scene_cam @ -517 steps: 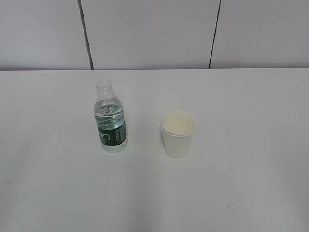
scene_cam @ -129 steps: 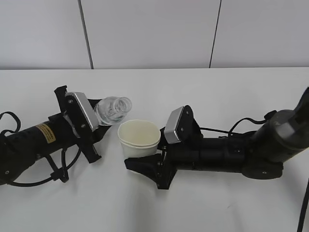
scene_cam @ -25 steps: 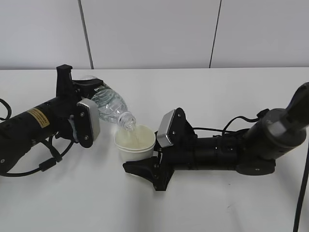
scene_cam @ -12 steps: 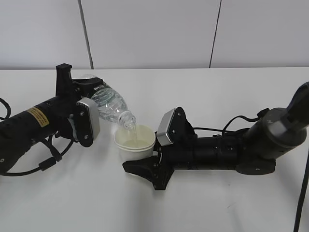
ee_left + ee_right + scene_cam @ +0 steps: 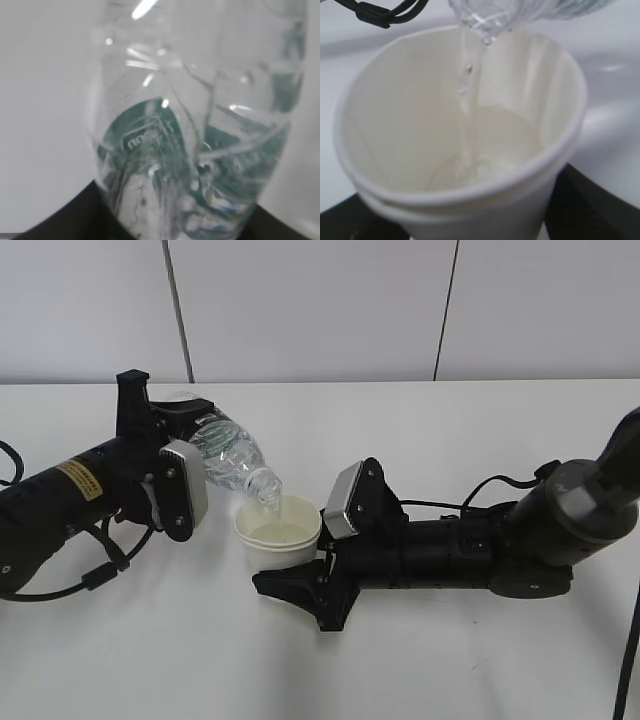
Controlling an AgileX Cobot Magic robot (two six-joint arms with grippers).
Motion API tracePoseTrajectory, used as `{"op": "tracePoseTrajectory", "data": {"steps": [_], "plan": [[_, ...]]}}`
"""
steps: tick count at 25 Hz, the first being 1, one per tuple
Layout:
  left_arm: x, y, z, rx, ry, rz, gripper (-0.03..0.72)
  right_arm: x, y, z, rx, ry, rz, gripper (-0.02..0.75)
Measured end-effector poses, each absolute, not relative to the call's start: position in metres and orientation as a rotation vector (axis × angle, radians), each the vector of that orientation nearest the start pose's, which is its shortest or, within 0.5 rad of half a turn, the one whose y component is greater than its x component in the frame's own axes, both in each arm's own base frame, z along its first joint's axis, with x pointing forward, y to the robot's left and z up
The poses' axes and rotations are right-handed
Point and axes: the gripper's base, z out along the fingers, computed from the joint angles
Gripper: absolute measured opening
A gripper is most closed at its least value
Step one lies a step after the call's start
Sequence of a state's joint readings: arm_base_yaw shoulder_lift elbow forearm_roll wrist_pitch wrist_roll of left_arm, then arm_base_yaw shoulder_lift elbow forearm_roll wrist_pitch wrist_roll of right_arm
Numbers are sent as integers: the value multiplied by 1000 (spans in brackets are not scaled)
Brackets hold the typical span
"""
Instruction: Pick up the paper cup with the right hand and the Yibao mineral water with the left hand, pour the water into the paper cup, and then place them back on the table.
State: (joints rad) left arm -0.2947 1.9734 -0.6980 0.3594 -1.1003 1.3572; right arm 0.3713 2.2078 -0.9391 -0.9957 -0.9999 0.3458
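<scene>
My left gripper is shut on the Yibao mineral water bottle, tilted with its open mouth down over the paper cup. The bottle fills the left wrist view, green label showing, with the black fingers at the bottom corners. My right gripper is shut on the paper cup, held upright just above the white table. In the right wrist view a thin stream of water falls from the bottle mouth into the cup, where water pools.
Both black arms lie low over the table, the left arm from the left edge, the right arm from the right with a cable. A grey panelled wall stands behind the table.
The bottle stays tilted and water keeps running into the cup. The cup and right gripper have moved clearly left. The left arm has moved in and down over the table.
</scene>
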Motion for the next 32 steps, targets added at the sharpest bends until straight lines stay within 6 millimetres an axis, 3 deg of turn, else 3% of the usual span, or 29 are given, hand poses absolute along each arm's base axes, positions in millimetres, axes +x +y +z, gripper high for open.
{"op": "tracePoseTrajectory", "data": {"steps": [7,32], "plan": [[334,-131,145,1453,811,683,334,323,194,73,-1138,1644,803,533],[335,-131,146,1441,823,672,332,328,192,78,-1094,1678,761,533]]}}
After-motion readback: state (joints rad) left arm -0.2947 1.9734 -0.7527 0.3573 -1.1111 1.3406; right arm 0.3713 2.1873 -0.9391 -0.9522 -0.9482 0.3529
